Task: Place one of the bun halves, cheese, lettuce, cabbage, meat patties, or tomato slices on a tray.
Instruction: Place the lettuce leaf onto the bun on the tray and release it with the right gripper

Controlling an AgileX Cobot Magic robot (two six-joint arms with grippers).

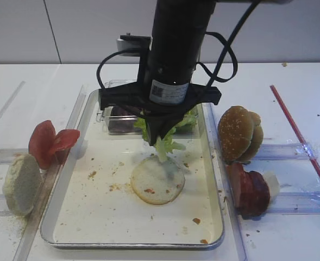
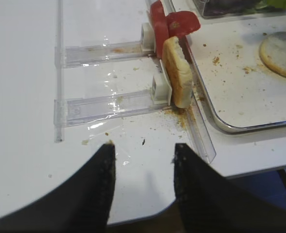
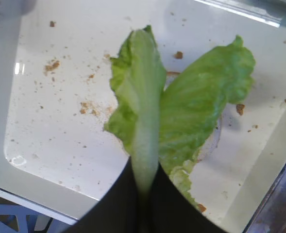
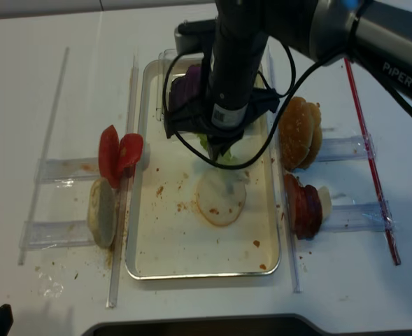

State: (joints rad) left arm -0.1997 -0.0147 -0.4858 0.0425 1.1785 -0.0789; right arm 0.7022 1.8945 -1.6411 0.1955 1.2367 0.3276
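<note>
Item: large shallow rectangular tray [image 1: 73, 201] with cream-white floor and silvery rim, centre of frame on the white counter [image 1: 290, 81], carrying a pale flat round bun half [image 1: 157, 180] just below centre. Right end effector [image 1: 161, 142], black, pinched shut on a light green crinkled lettuce leaf [image 3: 181, 104] by its pale rib, long axis hanging straight down, its tip just above the bun half's upper edge. Left end effector [image 2: 143, 165], lower left off the tray, jaws apart and empty, is the arm nearer the counter's front edge.
</note>
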